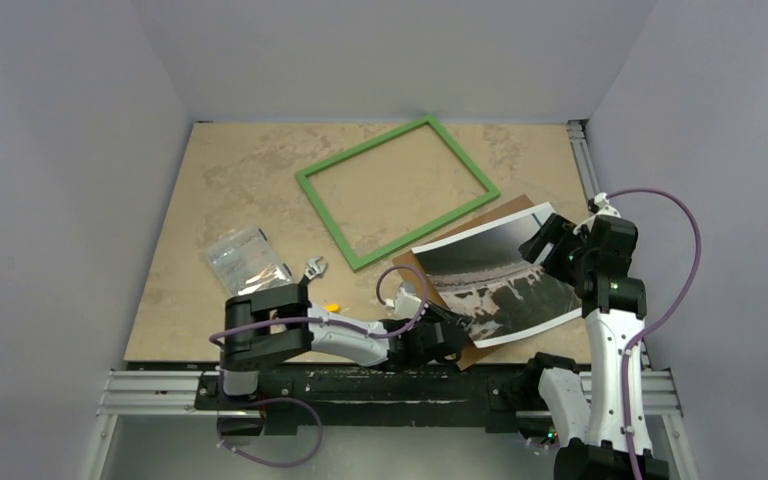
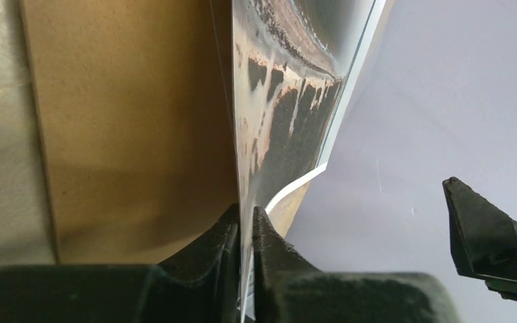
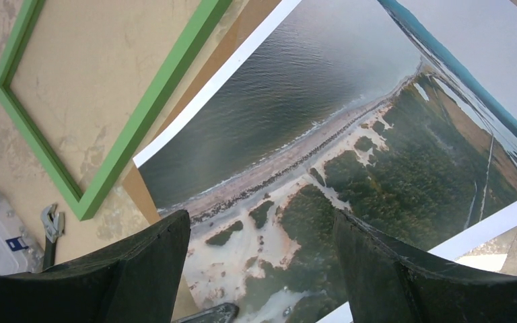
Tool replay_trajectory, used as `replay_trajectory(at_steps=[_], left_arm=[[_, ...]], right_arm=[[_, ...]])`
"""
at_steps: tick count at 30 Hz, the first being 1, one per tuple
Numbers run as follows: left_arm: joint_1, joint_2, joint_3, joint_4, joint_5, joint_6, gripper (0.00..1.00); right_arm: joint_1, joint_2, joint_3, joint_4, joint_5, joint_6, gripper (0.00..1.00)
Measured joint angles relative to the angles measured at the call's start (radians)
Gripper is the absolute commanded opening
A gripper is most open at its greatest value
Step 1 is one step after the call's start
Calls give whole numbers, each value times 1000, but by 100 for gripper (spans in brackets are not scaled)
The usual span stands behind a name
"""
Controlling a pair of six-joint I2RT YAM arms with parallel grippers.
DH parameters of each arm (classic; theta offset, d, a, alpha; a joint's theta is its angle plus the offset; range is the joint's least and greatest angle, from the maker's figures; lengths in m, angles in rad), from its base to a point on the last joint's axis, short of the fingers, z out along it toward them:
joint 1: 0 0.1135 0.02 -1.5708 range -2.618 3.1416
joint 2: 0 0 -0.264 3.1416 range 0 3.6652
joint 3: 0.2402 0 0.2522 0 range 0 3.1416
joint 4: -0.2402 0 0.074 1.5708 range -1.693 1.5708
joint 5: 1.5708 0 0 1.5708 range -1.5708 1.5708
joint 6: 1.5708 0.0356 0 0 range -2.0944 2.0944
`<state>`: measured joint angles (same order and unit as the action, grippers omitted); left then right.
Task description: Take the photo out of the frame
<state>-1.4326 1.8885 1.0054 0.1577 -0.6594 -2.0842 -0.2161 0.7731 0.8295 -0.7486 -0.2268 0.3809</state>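
Pinching the photo, probably light, floppy and slippery, by its near left edge in the clamped left gripper; hovering the right gripper wide, empty.

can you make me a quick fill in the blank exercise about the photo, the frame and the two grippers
1. The left gripper is ___ on the edge of the photo.
2. The right gripper hangs above the photo with its jaws ___.
3. The frame holds no photo, and its colour is ___.
4. The board lying under the photo is plain ___.

Missing words: shut; open; green; brown
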Motion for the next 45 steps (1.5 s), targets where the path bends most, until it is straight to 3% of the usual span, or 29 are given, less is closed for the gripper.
replay_trajectory(at_steps=[3,6,11,16,22,26,32,38,42,45], left_arm=[[10,-11,-38,51,13,1,40],[10,-70,-124,58,32,1,54],[5,-224,-240,31,74,30,61],[5,-454,-294,-58,129,201,61],[129,-828,-227,-312,212,700,62],[251,-1003,11,-507,234,1134,65],[296,-1114,378,-666,219,1637,65],[299,-1145,506,-727,174,1920,66],[299,-1131,515,-773,129,2000,66],[300,-1120,517,-791,103,2042,66]], right_arm=[[0,0,1,0,0,-1,76],[0,0,1,0,0,-1,77],[0,0,13,-10,0,-1,76],[0,6,75,-49,-1,-1,76],[0,8,202,-131,-11,-19,77],[0,1,296,-200,-28,-46,80],[0,-68,438,-240,-2,-72,82],[0,-197,467,-230,55,-68,87],[0,-235,463,-215,82,-67,89],[0,-251,449,-195,94,-61,98]])
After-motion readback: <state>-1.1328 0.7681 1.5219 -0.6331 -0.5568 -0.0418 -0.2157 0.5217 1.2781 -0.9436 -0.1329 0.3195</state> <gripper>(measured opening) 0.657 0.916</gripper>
